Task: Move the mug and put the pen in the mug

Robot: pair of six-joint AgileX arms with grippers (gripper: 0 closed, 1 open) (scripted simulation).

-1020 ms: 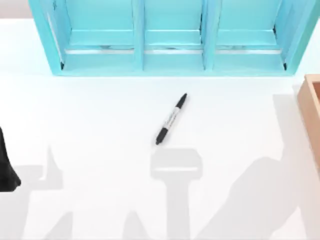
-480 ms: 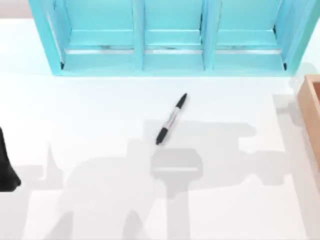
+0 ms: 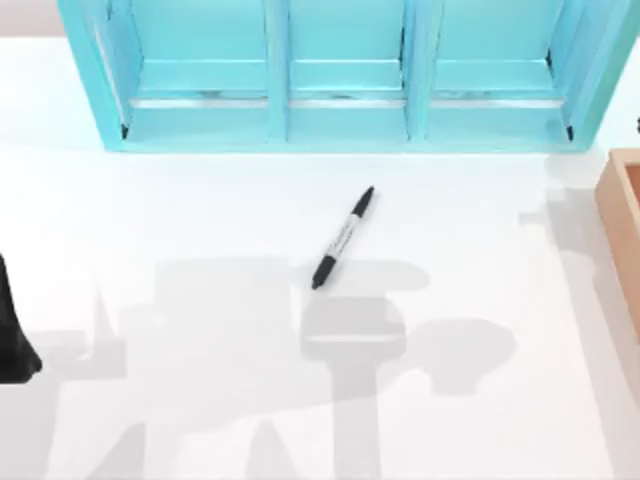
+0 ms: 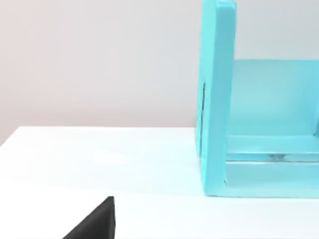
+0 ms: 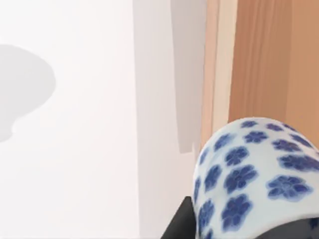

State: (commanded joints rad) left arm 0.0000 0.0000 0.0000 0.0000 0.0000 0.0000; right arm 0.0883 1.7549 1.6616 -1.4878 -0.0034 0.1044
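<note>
The pen [image 3: 343, 238] lies slanted on the white table [image 3: 200, 220] near its middle, black cap toward the teal shelf. The mug [image 5: 249, 169], white with blue flowers, hangs above the table beside the wooden box [image 5: 264, 59] in the right wrist view. My right gripper [image 5: 237, 231] is shut on it, with one dark finger [image 5: 180, 224] showing against its side. The mug's round shadow [image 3: 470, 350] falls right of the pen. My left arm [image 3: 12, 335] is parked at the table's left edge, and a black part of its gripper [image 4: 94, 223] shows in the left wrist view.
A teal shelf unit [image 3: 340, 75] with three bays spans the back of the table. The wooden box [image 3: 622, 230] sits at the right edge. Grey shadows [image 3: 230, 330] lie across the front half of the table.
The shadows on the table have shifted: the broad one slid left, and a round one now lies right of the pen. The pen and the left arm have not moved.
</note>
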